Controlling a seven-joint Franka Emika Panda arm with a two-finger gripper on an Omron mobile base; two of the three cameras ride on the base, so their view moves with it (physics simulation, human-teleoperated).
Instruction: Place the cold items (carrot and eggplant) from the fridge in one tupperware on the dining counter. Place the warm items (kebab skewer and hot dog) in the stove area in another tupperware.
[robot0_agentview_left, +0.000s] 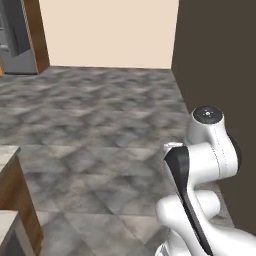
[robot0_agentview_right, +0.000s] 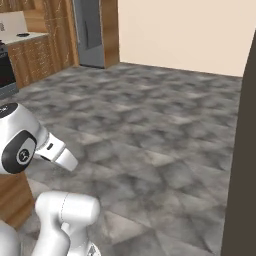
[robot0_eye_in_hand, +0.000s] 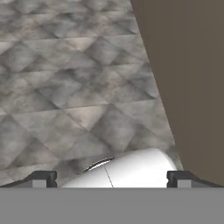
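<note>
While the gripper (robot0_eye_in_hand: 112, 178) is held spread and empty over bare floor (robot0_agentview_left: 100, 130), with the fridge (robot0_agentview_right: 90, 32) well ahead and no food or tupperware visible, the dark wall (robot0_agentview_left: 220, 60) alongside could be clipped in driving.

I can read no text, label, brand, number or sign anywhere in my three views. The grey tiled floor (robot0_agentview_left: 100, 125) bears only its mottled pattern, the beige wall (robot0_agentview_left: 107, 30) and the dark panel (robot0_agentview_left: 220, 60) at three o'clock are plain, and the wooden cabinets (robot0_agentview_right: 37, 57) and steel fridge (robot0_agentview_right: 90, 32) at eleven o'clock carry no lettering I can make out.
</note>
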